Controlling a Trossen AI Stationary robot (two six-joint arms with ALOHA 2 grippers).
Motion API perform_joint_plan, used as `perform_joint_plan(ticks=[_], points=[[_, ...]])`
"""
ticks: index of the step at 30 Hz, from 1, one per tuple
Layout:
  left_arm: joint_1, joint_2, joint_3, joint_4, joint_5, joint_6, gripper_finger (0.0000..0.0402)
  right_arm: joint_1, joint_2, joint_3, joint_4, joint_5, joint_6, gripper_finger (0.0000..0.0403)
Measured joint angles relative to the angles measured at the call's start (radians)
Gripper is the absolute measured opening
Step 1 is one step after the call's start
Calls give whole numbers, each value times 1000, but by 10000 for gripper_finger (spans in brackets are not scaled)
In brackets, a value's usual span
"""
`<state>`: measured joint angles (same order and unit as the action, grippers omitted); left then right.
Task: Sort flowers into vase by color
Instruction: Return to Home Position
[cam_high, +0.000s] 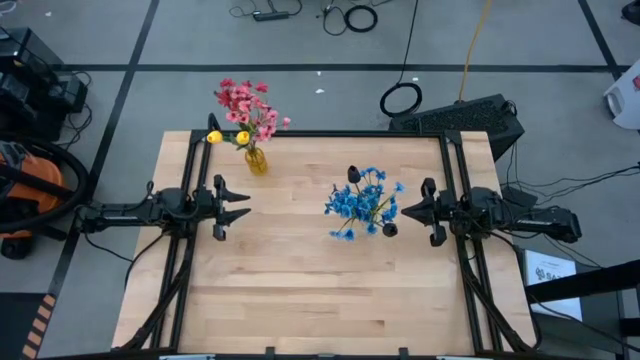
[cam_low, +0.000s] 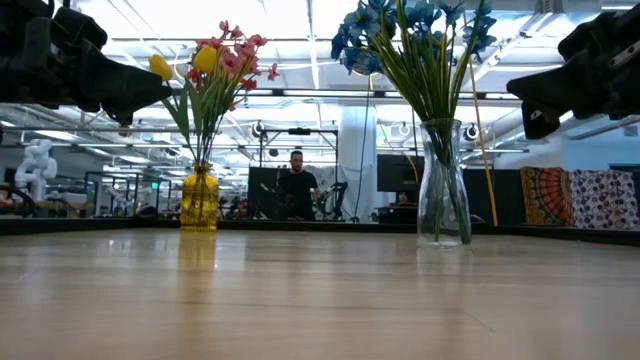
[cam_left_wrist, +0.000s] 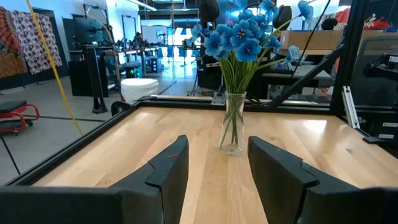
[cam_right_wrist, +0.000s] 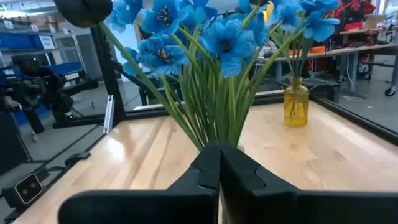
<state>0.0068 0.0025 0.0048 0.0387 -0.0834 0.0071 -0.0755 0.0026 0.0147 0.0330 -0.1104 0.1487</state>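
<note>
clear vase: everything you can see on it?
The clear vase is see-through and glass-looking, slim, widening toward its base. It stands upright on the wooden table, right of centre in the high view. It holds the green stems of blue flowers and two dark buds. Nothing else touches it.

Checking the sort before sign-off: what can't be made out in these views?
- High view: the transparent vase is hidden under the blue flowers.
- Right wrist view: its body sits mostly behind the shut right claw; only stems show.
- Low view: those flowers run off the top edge.
- Left wrist view, past the open left claw: the yellow vase is out of frame.
</note>
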Motion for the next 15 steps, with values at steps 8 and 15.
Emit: perform_joint_plan(ticks=[8,15], points=[[0,0,0,-1,0,0,171,0,2,0,-2,8,-4,0],[0,0,0,-1,0,0,171,0,2,0,-2,8,-4,0]])
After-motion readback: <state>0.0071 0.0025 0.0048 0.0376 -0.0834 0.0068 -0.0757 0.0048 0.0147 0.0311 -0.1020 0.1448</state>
